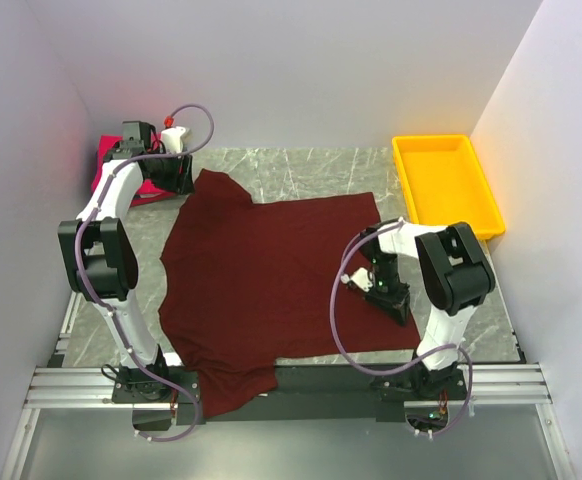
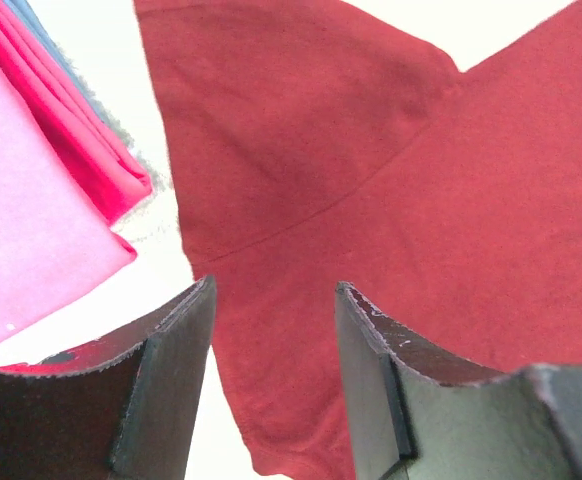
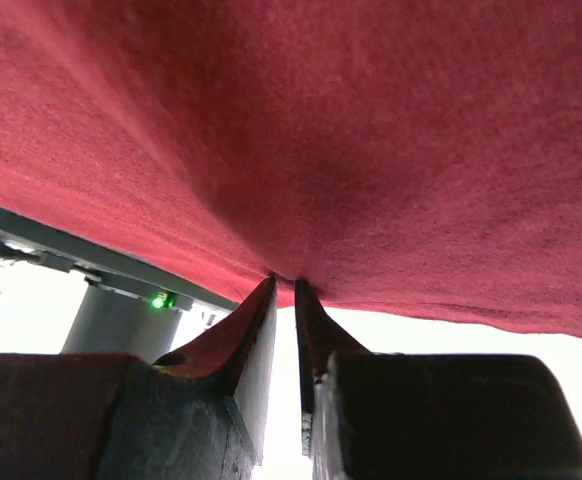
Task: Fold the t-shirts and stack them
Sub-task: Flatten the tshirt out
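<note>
Sleeve of maroon t-shirt (image 1: 271,270) is hanging over the near edge of the table (image 1: 301,170), the body lying spread flat. Right gripper (image 3: 283,283) is pinching the near right hem, fingers almost pressed together on the cloth. Left gripper (image 2: 274,290) is hovering over the far left sleeve, fingers spread. Pinkish-red t-shirt (image 2: 31,230) is lying folded in the far left corner. Yellow tray (image 1: 403,185) is sitting far right, both shirts lying outside it.

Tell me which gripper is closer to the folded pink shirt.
Left. The left gripper is open over the far sleeve of the maroon shirt, right beside the pink shirt. The right gripper is well away, pinching the maroon shirt at its hem.
</note>
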Robot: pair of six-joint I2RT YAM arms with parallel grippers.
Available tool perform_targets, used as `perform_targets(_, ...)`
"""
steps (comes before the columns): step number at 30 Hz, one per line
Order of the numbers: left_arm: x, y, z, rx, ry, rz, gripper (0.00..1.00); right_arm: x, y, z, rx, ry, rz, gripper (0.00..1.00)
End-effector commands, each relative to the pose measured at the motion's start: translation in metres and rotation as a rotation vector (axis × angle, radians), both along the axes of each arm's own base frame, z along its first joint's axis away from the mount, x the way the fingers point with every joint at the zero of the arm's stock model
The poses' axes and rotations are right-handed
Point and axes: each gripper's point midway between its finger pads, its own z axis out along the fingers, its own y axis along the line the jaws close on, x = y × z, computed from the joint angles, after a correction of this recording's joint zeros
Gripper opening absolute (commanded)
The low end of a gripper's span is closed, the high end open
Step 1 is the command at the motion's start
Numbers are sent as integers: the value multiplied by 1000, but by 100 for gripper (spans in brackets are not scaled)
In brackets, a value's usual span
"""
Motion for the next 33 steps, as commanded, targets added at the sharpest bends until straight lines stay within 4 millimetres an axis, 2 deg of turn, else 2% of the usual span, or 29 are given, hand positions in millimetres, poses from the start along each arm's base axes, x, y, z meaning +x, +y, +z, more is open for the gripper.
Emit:
perform_targets(1, 6, -2, 22, -10, -73, 9, 57, -5, -11, -9, -34, -41, 61, 20)
perform_targets(3, 7, -3, 21, -15, -72, 8, 57, -13, -17, -10, -49, -40, 79, 20)
perform_targets(6, 12, -6, 20, -27, -76, 2, 57, -13, -20, -5, -46, -73, 98, 20)
perform_targets(7, 14, -7, 20, -34, -75, 1, 57, -10, -18, 0, -34, -96, 98, 20)
perform_targets(8, 16, -8, 20, -39, -76, -1, 57, 4, -10, 7, -7, -141, 88, 22)
perform_targets(10, 28, -10, 22, -57, -88, -2, 56, 16, 8, 24, 84, -178, 46, 25)
perform_targets(11, 35, -10, 15, -65, -78, 0, 55, 42, 22, 40, 137, -258, 19, 30)
perform_targets(12, 46, -13, 24, -70, -107, -4, 54, 49, 37, 50, 210, -262, -18, 33)
perform_targets(13, 51, -16, 24, -77, -107, -4, 53, 63, 43, 59, 246, -296, -50, 34)
perform_targets(14, 58, -18, 24, -75, -113, -2, 53, 89, 56, 77, 294, -375, -88, 35)
perform_targets(15, 70, -23, 22, -73, -121, -6, 52, 104, 64, 81, 332, -399, -121, 35)
perform_targets(16, 76, -25, 20, -73, -125, -4, 51, 119, 66, 87, 346, -435, -188, 35)
perform_targets(17, 83, -25, 5, -63, -103, 7, 51, 144, 71, 101, 375, -503, -226, 35)
perform_targets(18, 93, -30, 13, -54, -134, 1, 51, 166, 71, 100, 385, -553, -270, 34)
perform_targets(19, 97, -31, 9, -52, -133, 6, 51, 181, 70, 103, 379, -593, -303, 34)
perform_targets(20, 102, -30, -2, -39, -123, 19, 50, 206, 67, 116, 378, -666, -376, 33)
perform_targets(21, 108, -27, -1, -34, -138, 31, 50, 227, 65, 111, 367, -708, -409, 33)
perform_targets(22, 114, -25, -1, -35, -156, 50, 50, 248, 61, 122, 352, -773, -457, 33)
perform_targets(25, 125, -23, -7, -41, -177, 91, 50, 290, 47, 121, 336, -867, -541, 33)
perform_targets(29, 129, -22, -18, -51, -169, 114, 50, 332, 30, 116, 312, -976, -614, 35)
perform_targets(30, 128, -36, -20, -50, -167, 93, 51, 343, 27, 107, 313, -988, -628, 36)
perform_targets(32, 129, -37, -25, -44, -158, 95, 51, 357, 26, 106, 323, -1005, -642, 40)
perform_targets(33, 129, -38, -26, -43, -157, 90, 51, 362, 25, 92, 317, -982, -655, 42)
